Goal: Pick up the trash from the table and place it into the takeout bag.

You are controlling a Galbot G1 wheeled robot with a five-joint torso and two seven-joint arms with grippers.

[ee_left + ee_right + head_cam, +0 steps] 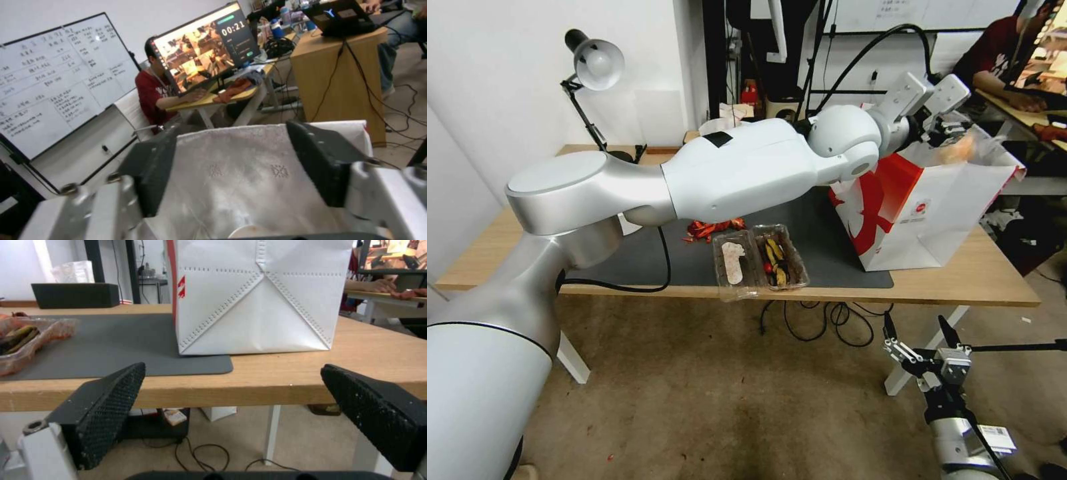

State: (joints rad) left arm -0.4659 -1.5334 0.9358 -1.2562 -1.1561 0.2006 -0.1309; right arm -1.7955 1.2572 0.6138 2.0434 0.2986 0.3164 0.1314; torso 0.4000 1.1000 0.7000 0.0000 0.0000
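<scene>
Left tool over the bag mouth, drop step in hand

Left tool [240,166] hangs with its dark jaws spread apart above the open top of the takeout bag [920,213]; in the left wrist view the silvery foil lining [231,186] lies between them and nothing is pinched. At the lower edge of that view a pale rounded rim [251,231] shows inside the bag, probably a piece of trash already in, though too little is visible to name it. In the head view a yellowish plastic-wrapped lump [960,150] sits at the bag's mouth just beside the tool. The left arm [734,167] reaches across the counter [994,273] to get there.

Right tool [920,337] waits low, in front of the counter's near edge and about level with it, jaws wide apart and empty.

On the dark grey mat [834,260], well apart from the bag, a clear hinged tray with food leftovers [760,263] rests at the near edge, and a pile of red crayfish shells lies just behind it.

By my reading, the placing step is at its end and the task is part done. The next move calls for lifting the left tool clear of the bag's rim and handles without snagging, then reaching back to the tray or shells.
</scene>
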